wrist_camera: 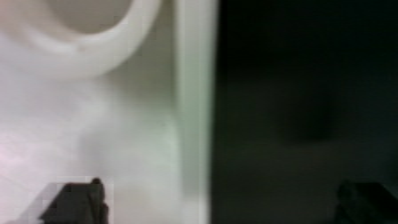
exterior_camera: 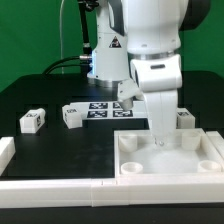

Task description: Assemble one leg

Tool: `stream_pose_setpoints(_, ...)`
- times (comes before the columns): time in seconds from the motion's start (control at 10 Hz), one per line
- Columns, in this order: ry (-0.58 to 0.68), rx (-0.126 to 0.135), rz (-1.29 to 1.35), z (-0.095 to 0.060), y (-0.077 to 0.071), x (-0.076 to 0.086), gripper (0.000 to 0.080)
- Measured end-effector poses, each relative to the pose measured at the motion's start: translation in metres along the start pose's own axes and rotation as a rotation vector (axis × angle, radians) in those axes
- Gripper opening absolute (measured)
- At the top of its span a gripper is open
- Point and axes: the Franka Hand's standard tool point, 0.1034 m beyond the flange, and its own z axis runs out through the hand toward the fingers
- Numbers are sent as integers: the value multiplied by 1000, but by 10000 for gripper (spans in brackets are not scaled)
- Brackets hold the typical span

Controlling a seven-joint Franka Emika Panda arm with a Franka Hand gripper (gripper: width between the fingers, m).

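Three white legs with marker tags lie on the black table: one (exterior_camera: pixel 32 121) at the exterior view's left, one (exterior_camera: pixel 70 116) beside it, one (exterior_camera: pixel 184 118) behind the tray's right corner. A fourth leg (exterior_camera: pixel 126 93) is partly hidden behind the arm. My gripper (exterior_camera: pixel 160 138) hangs low over the back wall of the large white tray-like piece (exterior_camera: pixel 205 165). In the wrist view my gripper (wrist_camera: pixel 219 205) is open and empty, with one dark fingertip (wrist_camera: pixel 75 200) over the tray's white surface (wrist_camera: pixel 71 120) and the other over the dark table. A round socket (wrist_camera: pixel 80 25) shows nearby.
The marker board (exterior_camera: pixel 100 108) lies flat behind the legs. A long white bar (exterior_camera: pixel 50 181) edges the table's front, and another (exterior_camera: pixel 5 150) stands at the exterior view's left. The robot's base and cables stand at the back.
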Motion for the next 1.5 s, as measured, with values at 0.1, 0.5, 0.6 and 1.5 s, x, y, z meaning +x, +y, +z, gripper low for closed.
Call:
stream_pose_setpoints(0.1, -8, -14, 19, -12, -4, 6, 649)
stream_pose_setpoints(0.5, -16, -33, 65, -25, -8, 8, 649)
stream_pose_setpoints(0.6, -15, -34, 114, -25, -8, 8, 649)
stream_pose_setpoints(1.5, 52, -14, 1327, -18, -29, 39, 649)
